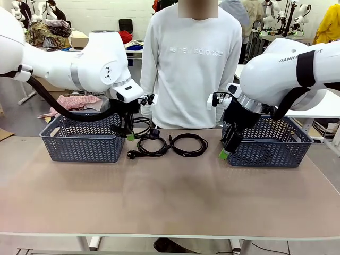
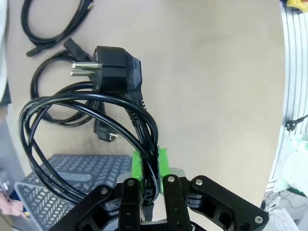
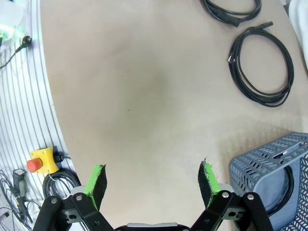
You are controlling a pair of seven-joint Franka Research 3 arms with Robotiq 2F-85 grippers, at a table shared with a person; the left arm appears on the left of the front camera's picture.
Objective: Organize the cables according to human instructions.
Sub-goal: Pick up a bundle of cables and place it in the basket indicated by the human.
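Basket [image 1: 79, 146] just beside L tool [image 2: 150, 161] clamping cable coil [image 2: 118, 72]; R tool [image 3: 151, 185] open; 2 cables [image 1: 154, 144] loose nearby.

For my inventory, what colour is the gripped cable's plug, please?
The plug is black, pins silvery; clearest in the left wrist view.

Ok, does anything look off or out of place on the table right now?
Nothing stands out. The left pincer is shut on one cord, its coil hanging together; a second cord and a third cord lie neatly coiled on the table.
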